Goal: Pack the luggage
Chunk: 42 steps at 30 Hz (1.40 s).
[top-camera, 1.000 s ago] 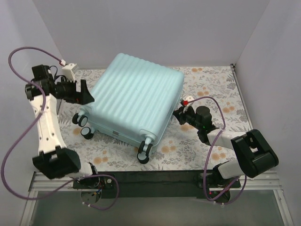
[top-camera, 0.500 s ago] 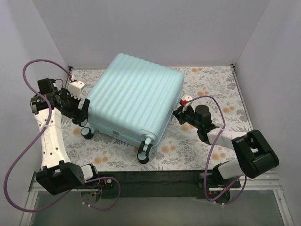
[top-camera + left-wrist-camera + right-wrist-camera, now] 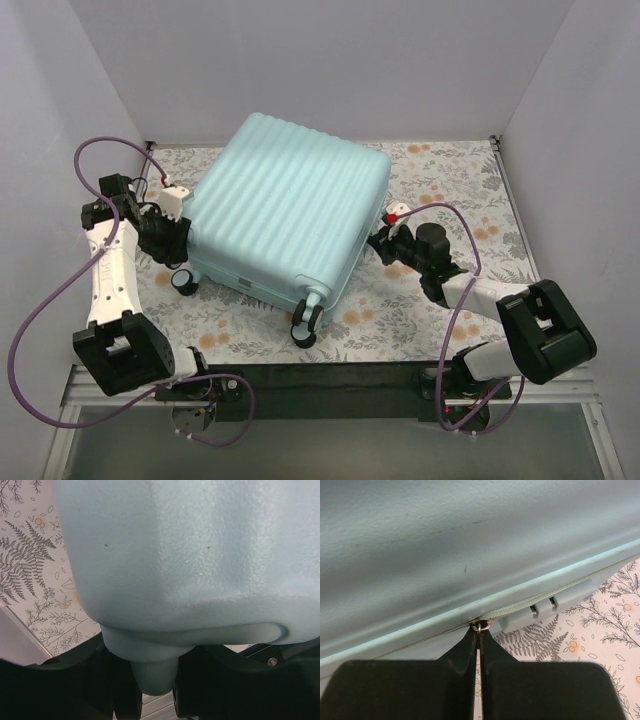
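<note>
On the flowered table [image 3: 450,180], the suitcase [image 3: 285,210] is seen lying flat and closed, ribbed shell upward, with its wheels toward the near left. Over the last second the left gripper [image 3: 175,238] has been lowered and is now set against the suitcase's left corner, just above a wheel [image 3: 185,281]. Pale shell and dark shapes are shown in its wrist view, and its fingers are apart, with a pale part of the case between them. The right gripper [image 3: 479,632] has not been shifted: its fingers are pressed together on the small metal zip pull [image 3: 482,625] at the seam on the right side. It is judged that the case is being braced on the left so that the zip can be drawn. Whether that would open it or finish closing it cannot be told. No brand, label or writing can be read anywhere.
</note>
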### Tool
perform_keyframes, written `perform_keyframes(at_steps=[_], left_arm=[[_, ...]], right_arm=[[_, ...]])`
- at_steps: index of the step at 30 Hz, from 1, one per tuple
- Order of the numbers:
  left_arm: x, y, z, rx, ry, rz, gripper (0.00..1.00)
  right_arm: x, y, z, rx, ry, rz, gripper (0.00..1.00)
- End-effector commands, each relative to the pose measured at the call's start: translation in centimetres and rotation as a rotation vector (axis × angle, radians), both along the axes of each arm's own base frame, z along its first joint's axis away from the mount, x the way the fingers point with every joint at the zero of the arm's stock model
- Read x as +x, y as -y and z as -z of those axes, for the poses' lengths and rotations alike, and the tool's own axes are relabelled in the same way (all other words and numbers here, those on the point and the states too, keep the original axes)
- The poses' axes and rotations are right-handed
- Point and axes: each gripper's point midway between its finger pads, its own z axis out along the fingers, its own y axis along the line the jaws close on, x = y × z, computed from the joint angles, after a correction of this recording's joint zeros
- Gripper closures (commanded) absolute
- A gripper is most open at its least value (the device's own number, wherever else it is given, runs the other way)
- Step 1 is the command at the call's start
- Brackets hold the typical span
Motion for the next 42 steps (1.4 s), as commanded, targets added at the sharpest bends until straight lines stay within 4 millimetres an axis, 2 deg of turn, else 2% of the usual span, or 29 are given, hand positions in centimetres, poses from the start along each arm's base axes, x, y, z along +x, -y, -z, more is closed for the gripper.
perform_keyframes(at_steps=[1, 2, 4, 5, 10, 15, 17, 18, 19, 20, 22, 23, 24, 25, 26, 28, 31, 32, 34, 35, 36, 37, 38, 39, 40, 41, 42], left_arm=[[0.5, 0.1, 0.0, -0.016, 0.018, 0.009, 0.68], [0.4, 0.1, 0.1, -0.016, 0.014, 0.006, 0.77], [0.5, 0.0, 0.4, -0.015, 0.015, -0.001, 0.88], [0.6, -0.2, 0.7, -0.004, 0.015, -0.006, 1.0], [1.0, -0.8, 2.1, 0.0, -0.032, -0.043, 1.0], [3.2, -1.8, 1.9, 0.013, -0.006, -0.093, 1.0], [4.3, -2.3, 1.9, 0.02, 0.012, -0.12, 1.0], [5.1, -2.6, 2.2, 0.02, 0.008, -0.13, 1.0], [5.5, -3.0, 2.3, 0.03, 0.009, -0.136, 1.0], [6.1, -3.1, 2.5, 0.017, 0.006, -0.173, 1.0], [7.4, -3.8, 2.9, 0.022, 0.006, -0.191, 1.0], [8.2, -4.0, 2.9, 0.025, 0.02, -0.198, 1.0], [8.7, -4.1, 2.9, 0.021, 0.025, -0.202, 1.0], [9.7, -4.5, 3.3, 0.017, 0.018, -0.213, 1.0], [10.3, -4.6, 3.4, 0.011, 0.021, -0.219, 1.0], [12.0, -5.0, 3.8, -0.001, 0.011, -0.224, 1.0], [14.2, -4.7, 4.1, -0.014, 0.03, -0.194, 1.0], [15.6, -4.8, 4.5, -0.008, 0.039, -0.189, 1.0], [16.9, -4.2, 5.4, 0.006, 0.023, -0.173, 1.0], [18.2, -4.2, 5.8, 0.009, 0.023, -0.167, 1.0], [18.8, -4.1, 6.4, 0.011, 0.012, -0.165, 1.0], [19.6, -3.8, 6.6, 0.011, 0.017, -0.159, 1.0], [20.6, -3.9, 7.2, 0.007, 0.011, -0.164, 1.0], [21.3, -3.7, 7.3, 0.006, 0.018, -0.156, 1.0], [21.8, -3.4, 7.4, 0.001, 0.024, -0.142, 1.0], [22.5, -3.4, 7.6, 0.004, 0.038, -0.138, 1.0], [23.2, -3.4, 8.0, 0.006, 0.044, -0.131, 1.0]], right_arm=[[-2.3, -2.8, -4.7, 0.095, 0.123, -0.156, 0.99], [-3.1, -2.8, -4.5, 0.095, 0.115, -0.166, 0.99], [-3.7, -2.8, -4.0, 0.096, 0.085, -0.167, 0.99], [-4.1, -2.6, -3.9, 0.097, 0.079, -0.163, 0.99], [-3.9, -1.9, -3.6, 0.084, 0.068, -0.122, 0.99], [-2.3, -0.7, -3.8, 0.029, 0.117, -0.058, 0.99], [-0.5, 0.8, -3.7, 0.002, 0.134, -0.007, 0.99], [0.5, 1.2, -4.4, 0.001, 0.149, 0.015, 0.99], [1.7, 2.4, -4.6, -0.004, 0.154, 0.052, 0.99], [2.7, 3.0, -3.9, -0.028, 0.148, 0.068, 0.99], [5.3, 4.7, -5.3, -0.038, 0.185, 0.123, 0.99], [6.4, 5.1, -4.7, -0.06, 0.183, 0.131, 0.99], [7.4, 5.7, -5.1, -0.061, 0.199, 0.146, 0.99], [9.0, 6.5, -6.6, -0.054, 0.236, 0.162, 0.99], [10.0, 6.8, -5.6, -0.067, 0.22, 0.163, 0.99], [12.0, 7.7, -6.2, -0.085, 0.273, 0.163, 0.99], [15.5, 8.7, -6.7, -0.094, 0.334, 0.149, 0.99], [17.3, 8.8, -6.7, -0.1, 0.351, 0.147, 0.99], [19.1, 9.3, -6.9, -0.117, 0.4, 0.122, 0.99], [20.3, 9.6, -5.4, -0.128, 0.391, 0.117, 0.99], [22.0, 9.8, -7.3, -0.125, 0.453, 0.119, 0.99], [23.1, 10.4, -7.4, -0.128, 0.472, 0.112, 0.99], [24.1, 10.5, -5.7, -0.129, 0.455, 0.101, 0.99], [25.5, 10.4, -7.8, -0.12, 0.529, 0.092, 0.99], [26.3, 10.3, -5.9, -0.12, 0.516, 0.063, 0.99], [27.0, 10.2, -5.9, -0.123, 0.533, 0.054, 0.99], [28.4, 9.9, -7.8, -0.119, 0.598, 0.047, 0.99]])
